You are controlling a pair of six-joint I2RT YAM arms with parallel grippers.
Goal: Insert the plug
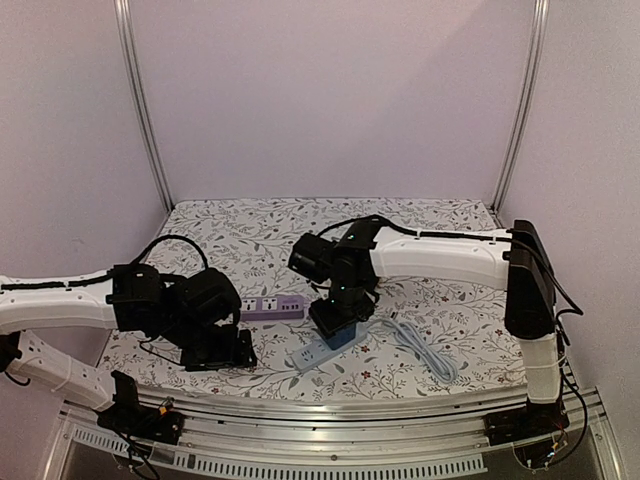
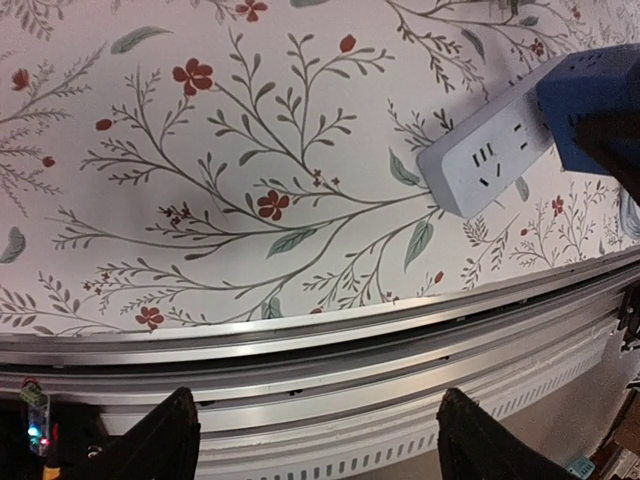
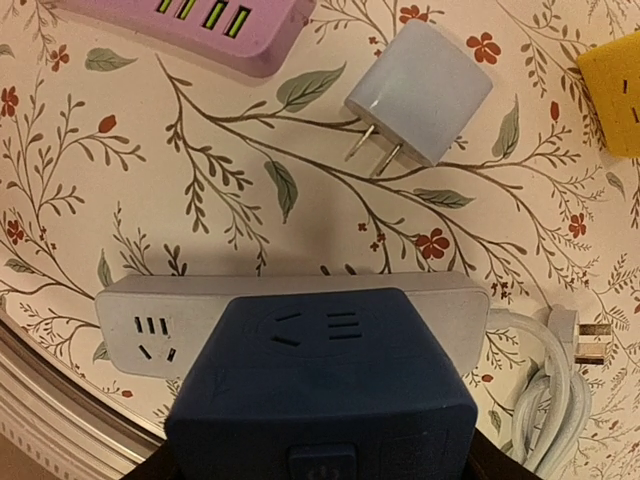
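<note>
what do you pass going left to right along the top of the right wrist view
purple power strip → white two-prong charger, lying flat with its prongs pointing down-left → yellow socket block, cut off by the right edge

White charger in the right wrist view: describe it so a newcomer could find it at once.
On the floral table, look just right of the end of the purple power strip, above the white power strip under the blue adapter. The white charger lies loose there: a small rounded cube, cordless, with two metal prongs.
</note>
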